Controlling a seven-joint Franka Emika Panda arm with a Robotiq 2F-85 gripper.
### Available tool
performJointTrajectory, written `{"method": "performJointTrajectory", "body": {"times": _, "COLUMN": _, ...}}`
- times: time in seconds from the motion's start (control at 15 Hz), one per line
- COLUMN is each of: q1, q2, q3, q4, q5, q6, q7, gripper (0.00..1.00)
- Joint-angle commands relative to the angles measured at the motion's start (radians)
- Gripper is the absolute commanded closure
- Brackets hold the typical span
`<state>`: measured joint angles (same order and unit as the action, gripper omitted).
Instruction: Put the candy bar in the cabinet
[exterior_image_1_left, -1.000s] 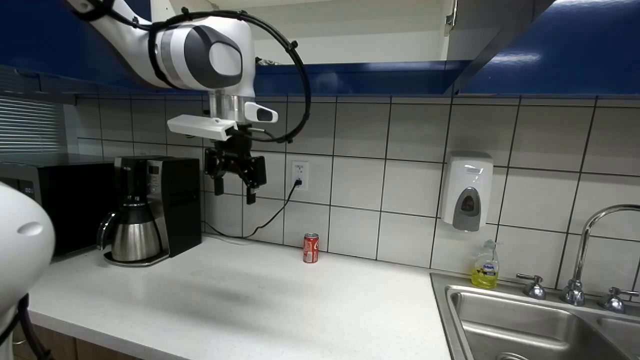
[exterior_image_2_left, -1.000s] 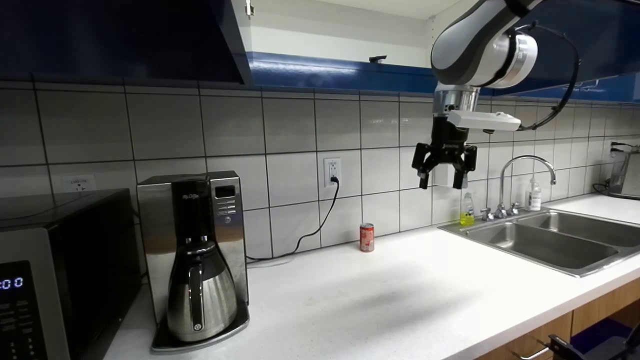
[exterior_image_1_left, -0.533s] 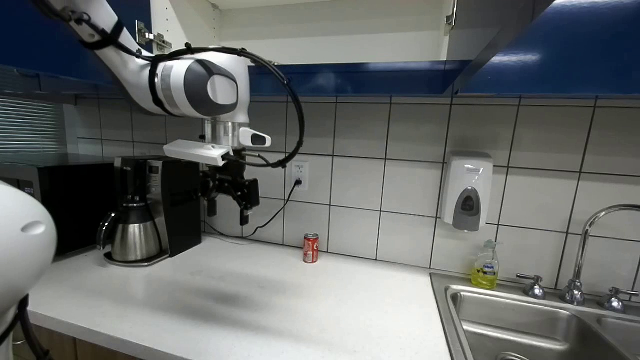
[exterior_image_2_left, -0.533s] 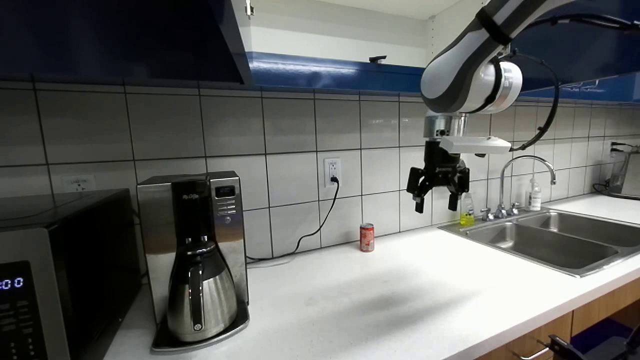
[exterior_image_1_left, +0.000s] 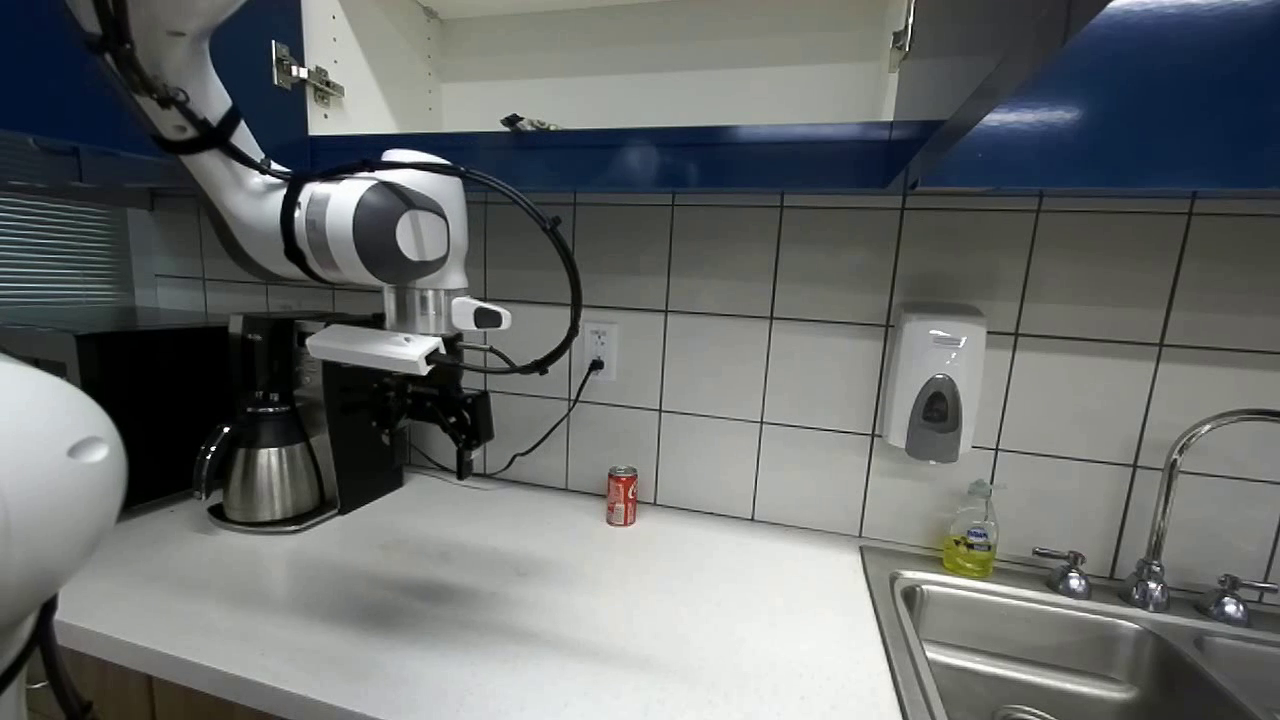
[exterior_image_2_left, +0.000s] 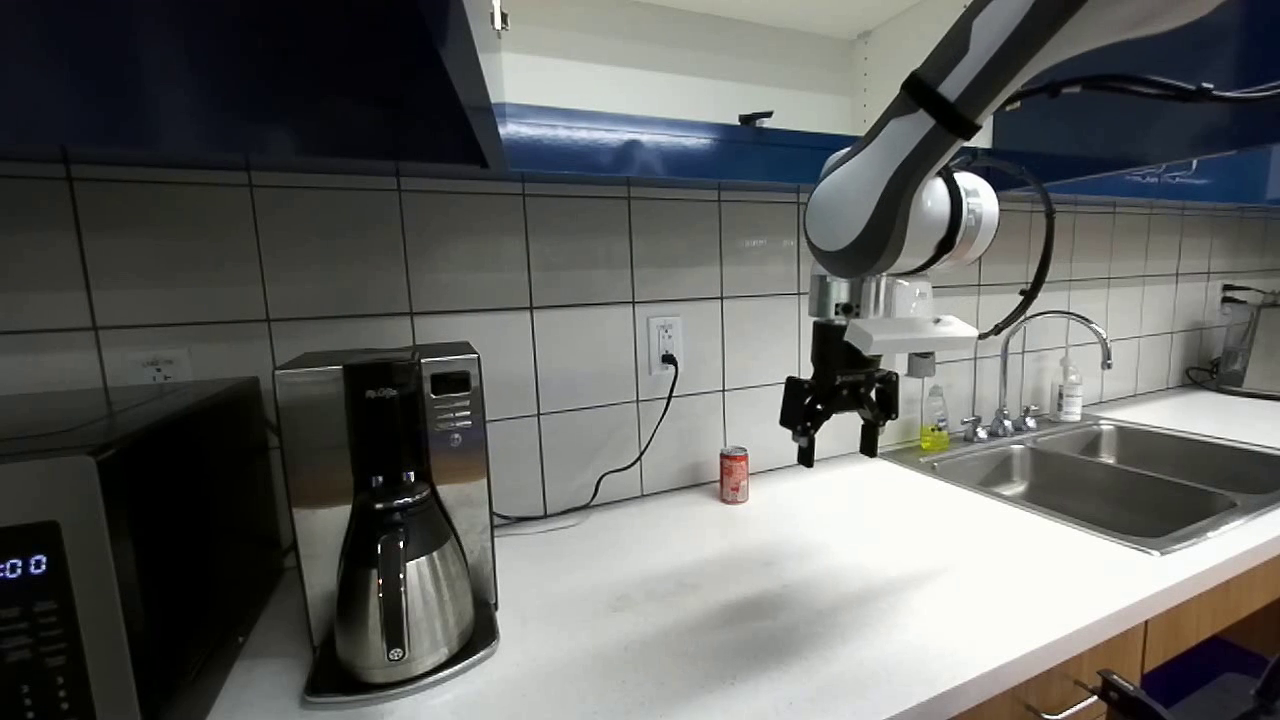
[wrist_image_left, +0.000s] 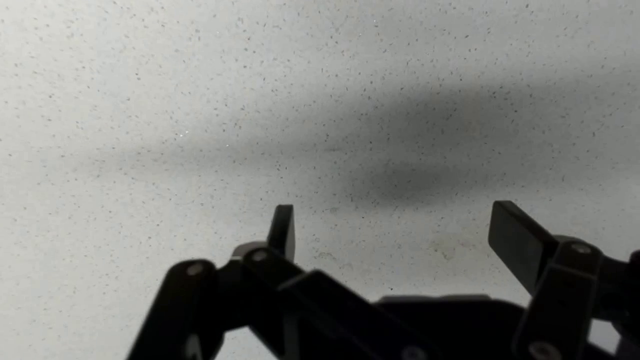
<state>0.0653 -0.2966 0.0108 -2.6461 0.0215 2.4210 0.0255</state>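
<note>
The candy bar, a small dark thing with a lighter patch (exterior_image_1_left: 528, 123), lies at the front edge of the open cabinet's floor. It also shows dark on that edge in an exterior view (exterior_image_2_left: 755, 118). The cabinet has a blue lower panel (exterior_image_1_left: 700, 158) and white inner walls; it shows in an exterior view too (exterior_image_2_left: 640, 140). My gripper (exterior_image_2_left: 838, 455) is open and empty, pointing down above the counter, well below the cabinet. In the wrist view the fingers (wrist_image_left: 392, 215) are wide apart with only countertop between them. The candy bar is out of the wrist view.
A red can (exterior_image_2_left: 734, 475) stands on the white counter (exterior_image_1_left: 600, 620) near the tiled wall. A coffee maker (exterior_image_2_left: 400, 520) and a microwave (exterior_image_2_left: 130, 540) stand at one end. A sink (exterior_image_1_left: 1030, 640), dish soap (exterior_image_1_left: 970, 535) and a wall dispenser (exterior_image_1_left: 935, 385) are at the other end.
My arm and open gripper have moved down, away from the cabinet and closer to the counter. The candy bar at the cabinet edge shows clear of the arm's cable now and has stayed in place.
</note>
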Motion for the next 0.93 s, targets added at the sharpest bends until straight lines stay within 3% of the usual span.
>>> {"method": "performJointTrajectory", "body": {"times": 0.0, "q1": 0.004, "q2": 0.048, "q3": 0.029, "q4": 0.008, "q5": -0.005, "q6": 0.044, "q7": 0.001, "gripper": 0.00}}
{"method": "performJointTrajectory", "body": {"times": 0.87, "q1": 0.016, "q2": 0.081, "q3": 0.049, "q4": 0.002, "q5": 0.002, "q6": 0.053, "q7": -0.001, "gripper": 0.00}}
